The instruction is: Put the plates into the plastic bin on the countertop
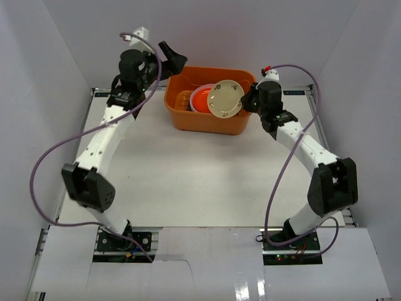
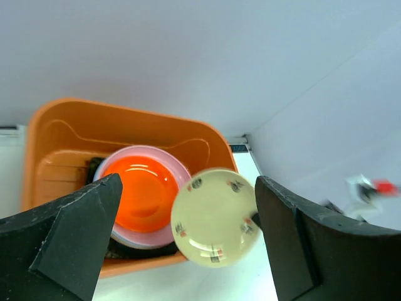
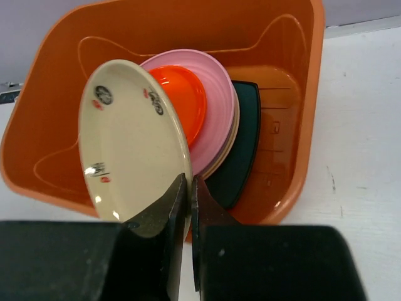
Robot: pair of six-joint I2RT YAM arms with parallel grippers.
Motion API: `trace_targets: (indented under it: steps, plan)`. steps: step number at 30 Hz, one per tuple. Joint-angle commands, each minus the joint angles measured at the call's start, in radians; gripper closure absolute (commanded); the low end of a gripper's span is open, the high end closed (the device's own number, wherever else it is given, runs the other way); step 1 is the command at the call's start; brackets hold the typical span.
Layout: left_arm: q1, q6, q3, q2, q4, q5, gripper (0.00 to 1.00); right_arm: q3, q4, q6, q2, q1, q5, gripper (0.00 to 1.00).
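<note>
With right gripper (image 3: pixel 188 183) clamped on beige plate (image 3: pixel 131 144), left gripper (image 2: pixel 188 185) agape and empty, lower it level into the bin (image 3: pixel 188 22).

A flat white countertop (image 1: pixel 207 182) with thin dark edge strips, closed in by white walls (image 1: pixel 37 94). Standing directly on it is an orange bin (image 1: pixel 207 125), deep and rectangular with rounded corners, near the far edge, roughly midway between the left and right sides.
</note>
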Motion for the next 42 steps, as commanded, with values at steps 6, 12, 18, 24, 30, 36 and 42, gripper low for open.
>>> trace_targets:
  steps: [6, 12, 18, 24, 30, 36, 42]
  plan:
    - [0.008, 0.091, -0.572, -0.466, 0.091, -0.126, 0.02, 0.216, 0.113, 0.073, 0.218, -0.023, -0.009, 0.65]
    - [0.007, 0.122, -0.832, -0.625, 0.026, -0.189, 0.02, 0.345, 0.019, -0.021, 0.16, -0.032, -0.034, 0.1]
    - [0.007, 0.113, -0.907, -0.696, -0.02, -0.042, 0.02, 0.048, 0.051, -0.053, -0.158, -0.03, -0.096, 0.1]
    - [0.005, 0.131, -0.906, -0.808, -0.014, 0.182, 0.02, -0.409, 0.055, -0.087, -0.527, -0.006, -0.26, 0.1]
    - [0.003, 0.145, -0.959, -0.999, -0.08, 0.142, 0.02, -0.656, -0.024, -0.122, -0.946, -0.004, -0.23, 0.1]
    - [0.003, 0.097, -1.091, -1.171, -0.106, 0.13, 0.02, -0.775, 0.056, -0.112, -1.208, -0.006, -0.092, 0.1]
    - [0.003, 0.1, -1.088, -1.228, -0.045, 0.176, 0.02, -0.658, -0.007, -0.171, -1.169, -0.006, -0.103, 0.1]
